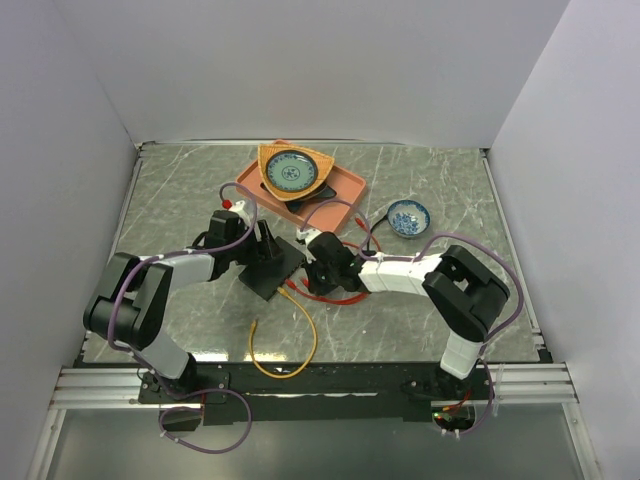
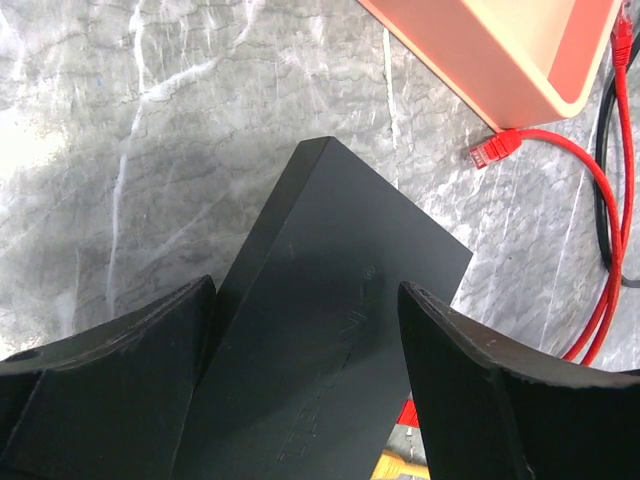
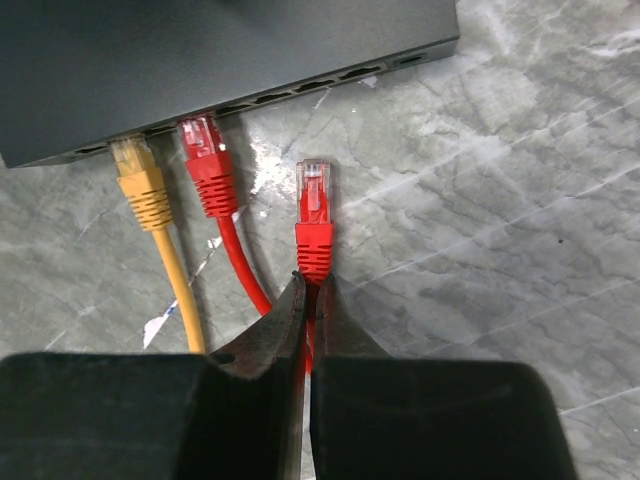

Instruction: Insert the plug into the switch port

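The switch [image 3: 200, 50] lies flat on the table [image 3: 500, 250], its row of ports facing the right claw [image 3: 310, 285]. That claw is pinched narrow on the red cable [image 1: 340, 297] just behind the plug [image 3: 314, 210]. The grip sits far enough back to leave the clear tip free, yet close enough that the plug points stiffly forward instead of drooping. The plug is near the port edge but apart from it, aimed roughly at a free port [image 3: 280, 95]. Beside that port two are already filled, one by a yellow plug [image 3: 135, 170] and one by a second red plug [image 3: 205, 150].

The left claw [image 2: 307, 290] is over the switch, with its fingers [image 2: 110, 380] spread wide and the right one above the top face, not against the side. The likely reason is bracing: a light box would slide away under the push of insertion. Whether the pads press, I cannot tell.

The insertion itself is not yet begun. It probably calls for a straight, level push along the plug's own axis, since any skew would jam the tip on the port's rim.
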Action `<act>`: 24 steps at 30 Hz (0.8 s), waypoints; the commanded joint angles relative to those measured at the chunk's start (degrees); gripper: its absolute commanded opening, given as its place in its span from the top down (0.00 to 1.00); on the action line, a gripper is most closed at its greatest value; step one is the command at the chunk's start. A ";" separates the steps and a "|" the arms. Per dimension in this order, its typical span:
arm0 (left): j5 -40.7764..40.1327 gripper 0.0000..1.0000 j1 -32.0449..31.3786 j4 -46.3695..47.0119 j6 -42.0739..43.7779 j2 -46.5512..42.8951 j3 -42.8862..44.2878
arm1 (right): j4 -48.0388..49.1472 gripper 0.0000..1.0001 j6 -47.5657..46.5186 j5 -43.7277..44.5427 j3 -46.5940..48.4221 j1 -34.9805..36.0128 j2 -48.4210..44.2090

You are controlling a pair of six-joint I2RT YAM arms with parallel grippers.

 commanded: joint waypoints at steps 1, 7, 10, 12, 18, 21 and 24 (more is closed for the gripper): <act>0.86 0.20 0.09 -0.73 0.51 1.39 -0.31 | 1.60 1.00 1.32 -1.75 -0.28 1.30 0.14; 1.65 0.21 0.09 -0.21 0.33 1.57 -0.66 | 1.77 1.00 1.58 -1.57 1.30 1.48 1.20; 2.00 0.21 0.09 -0.12 0.42 1.92 -0.49 | 2.21 1.00 1.93 -1.22 1.48 1.57 1.03; 2.00 0.21 0.09 -0.12 0.51 1.84 -0.57 | 2.30 1.00 2.11 -0.78 1.66 1.57 0.94; 2.09 0.22 0.09 -0.21 0.60 2.01 -0.40 | 2.39 1.00 2.37 -0.78 2.89 1.48 1.46; 2.35 0.22 0.00 -0.12 0.60 2.01 -0.40 | 2.21 1.00 2.29 -0.69 3.77 1.66 1.55; 2.44 0.23 0.09 -0.21 0.60 2.19 -0.31 | 2.39 1.00 2.29 -0.34 4.03 1.57 1.29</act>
